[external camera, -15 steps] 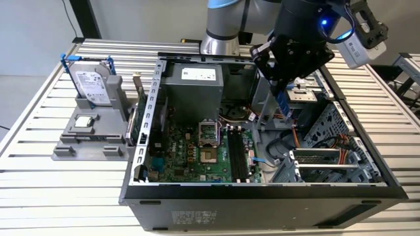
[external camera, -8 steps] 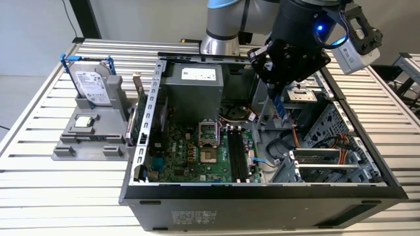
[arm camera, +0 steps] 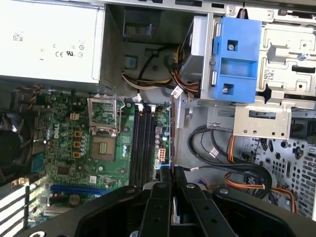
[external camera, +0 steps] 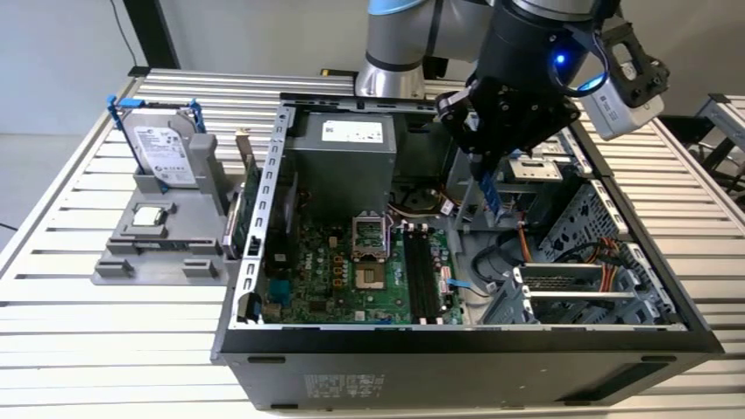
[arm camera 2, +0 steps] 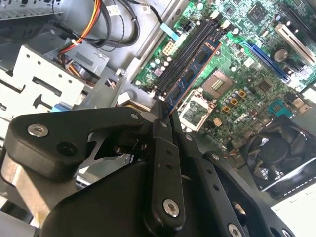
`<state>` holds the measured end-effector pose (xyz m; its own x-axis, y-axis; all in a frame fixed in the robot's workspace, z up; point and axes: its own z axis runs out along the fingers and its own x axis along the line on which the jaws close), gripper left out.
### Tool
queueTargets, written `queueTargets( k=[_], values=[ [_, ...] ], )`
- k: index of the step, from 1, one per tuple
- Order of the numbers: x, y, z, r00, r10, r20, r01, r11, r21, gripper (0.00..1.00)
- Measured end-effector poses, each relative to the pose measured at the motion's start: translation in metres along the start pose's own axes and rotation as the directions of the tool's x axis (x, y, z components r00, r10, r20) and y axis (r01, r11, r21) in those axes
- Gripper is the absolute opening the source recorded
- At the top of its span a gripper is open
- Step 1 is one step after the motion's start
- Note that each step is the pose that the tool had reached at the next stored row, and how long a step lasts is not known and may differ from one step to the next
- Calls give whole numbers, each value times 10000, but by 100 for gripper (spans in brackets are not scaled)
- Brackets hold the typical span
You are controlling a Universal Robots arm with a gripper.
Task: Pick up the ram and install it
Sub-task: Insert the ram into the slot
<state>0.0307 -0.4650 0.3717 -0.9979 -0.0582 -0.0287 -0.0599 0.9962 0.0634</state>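
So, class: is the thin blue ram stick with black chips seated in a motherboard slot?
No, the blue ram stick is clamped in the black gripper, apart from the black memory slots.

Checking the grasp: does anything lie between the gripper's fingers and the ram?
Nothing. In both wrist views the fingers of the gripper press straight on the ram.

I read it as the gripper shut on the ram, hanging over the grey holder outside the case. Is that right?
Not quite. The gripper is shut on the ram, but it hangs over the open case to the right of the memory slots, as the exterior view shows. The grey holder stands apart at the exterior view's left.
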Motion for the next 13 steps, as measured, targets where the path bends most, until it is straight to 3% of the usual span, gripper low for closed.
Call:
queueTargets(
  k=[6,13],
  values=[
    [18,-2,58,10000,74,2,-74,10000,3,0],
    [21,-5,105,9991,421,16,-421,9991,13,0]
  ],
)
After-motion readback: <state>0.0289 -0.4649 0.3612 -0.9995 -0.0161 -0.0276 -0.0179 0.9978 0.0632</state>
